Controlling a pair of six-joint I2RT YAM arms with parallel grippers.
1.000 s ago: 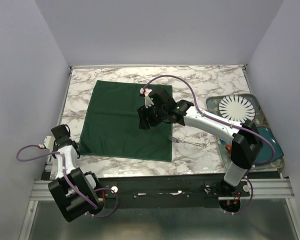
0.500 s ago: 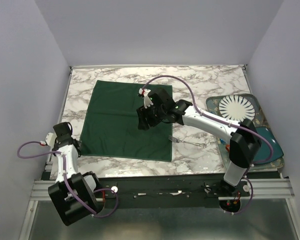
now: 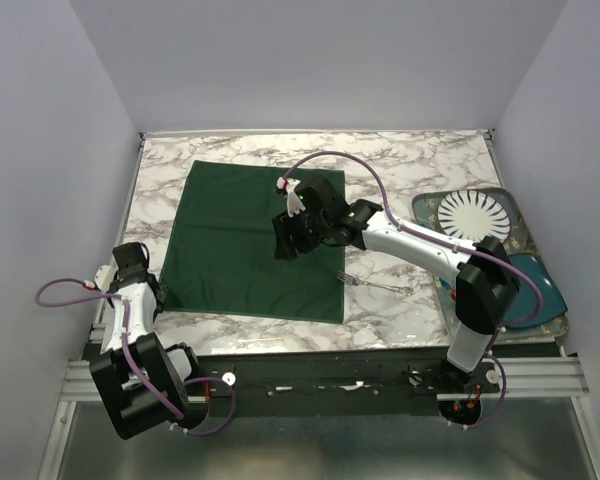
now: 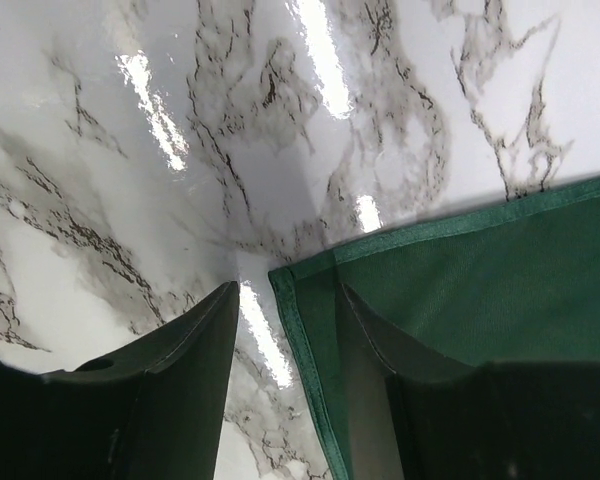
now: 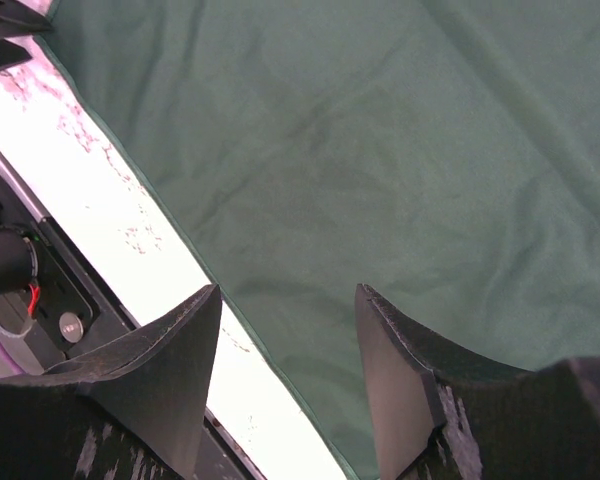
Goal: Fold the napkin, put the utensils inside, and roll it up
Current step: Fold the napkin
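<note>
The napkin (image 3: 250, 235) lies spread flat on the marble table (image 3: 400, 160), a dark green square. The fork (image 3: 376, 284) rests on the marble just off the napkin's near right corner. My left gripper (image 3: 150, 285) stands open at the napkin's near left corner. In the left wrist view the hemmed corner of the napkin (image 4: 480, 270) lies between the open fingers (image 4: 185, 350), with my left gripper (image 4: 285, 320) low over the table. My right gripper (image 3: 286, 244) hovers open above the middle right of the cloth. In the right wrist view my right gripper (image 5: 285, 340) holds nothing above the napkin (image 5: 330, 150).
A tray (image 3: 517, 205) sits at the table's right edge with a white ribbed plate (image 3: 470, 213) and a teal oval dish (image 3: 535, 295). Purple walls close in the left, right and back. The metal rail (image 3: 320, 378) runs along the near edge.
My left arm has stayed at the napkin's near left corner and its gripper has opened. My right gripper has drifted slightly left over the cloth.
</note>
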